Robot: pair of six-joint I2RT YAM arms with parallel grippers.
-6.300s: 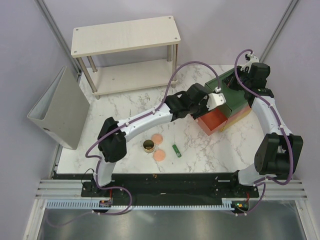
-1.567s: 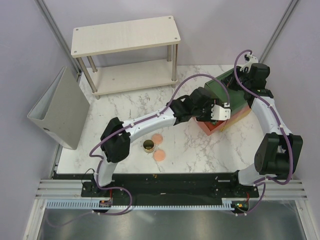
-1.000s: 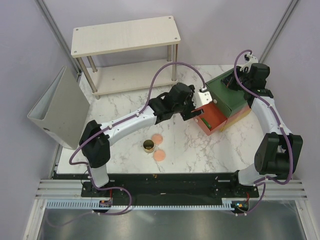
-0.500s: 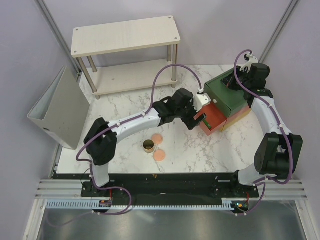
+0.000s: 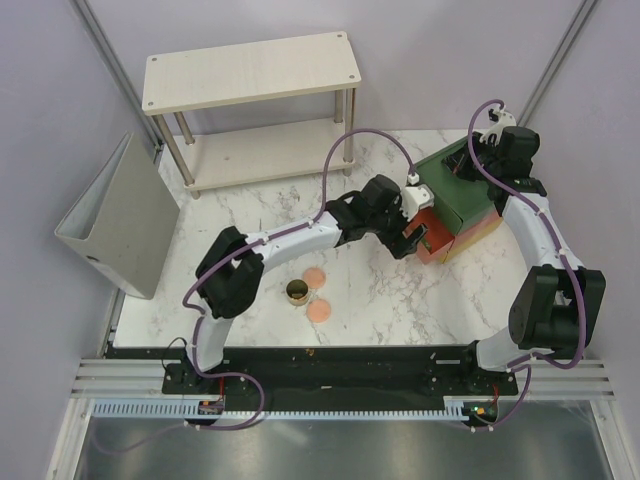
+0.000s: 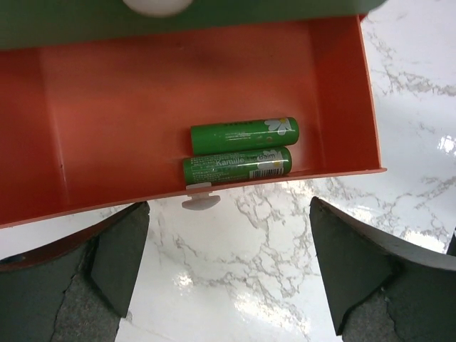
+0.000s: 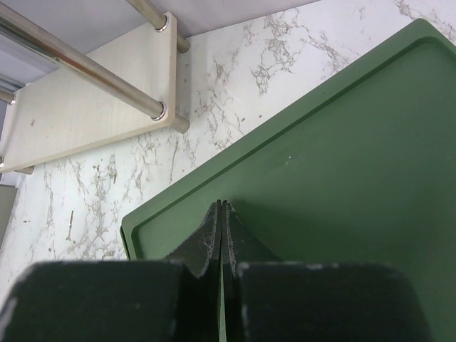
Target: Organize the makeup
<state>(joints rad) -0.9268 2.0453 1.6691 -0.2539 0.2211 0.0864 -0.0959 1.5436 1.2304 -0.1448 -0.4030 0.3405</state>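
Observation:
Two short dark green tubes (image 6: 244, 134) (image 6: 237, 167) lie side by side in the pulled-out orange drawer (image 6: 107, 107) of the drawer box (image 5: 455, 195). My left gripper (image 6: 228, 271) (image 5: 418, 236) hangs open just in front of the drawer's white knob (image 6: 197, 200), over bare marble, holding nothing. Two peach-pink discs (image 5: 315, 276) (image 5: 320, 311) and the dark gold-rimmed jar (image 5: 297, 292) sit on the table to the near left. My right gripper (image 7: 222, 208) (image 5: 478, 160) is shut, its tips resting on the box's green top (image 7: 342, 164).
A light wooden two-tier shelf (image 5: 250, 70) stands at the back; its lower board and metal legs (image 7: 92, 100) show in the right wrist view. A grey binder (image 5: 115, 215) leans at the table's left edge. The marble table (image 5: 400, 300) ends near the arm bases.
The green tube that lay on the table in the earliest frame now lies in the drawer. My left gripper has drawn back to the drawer's front and opened fully. The right arm has not moved.

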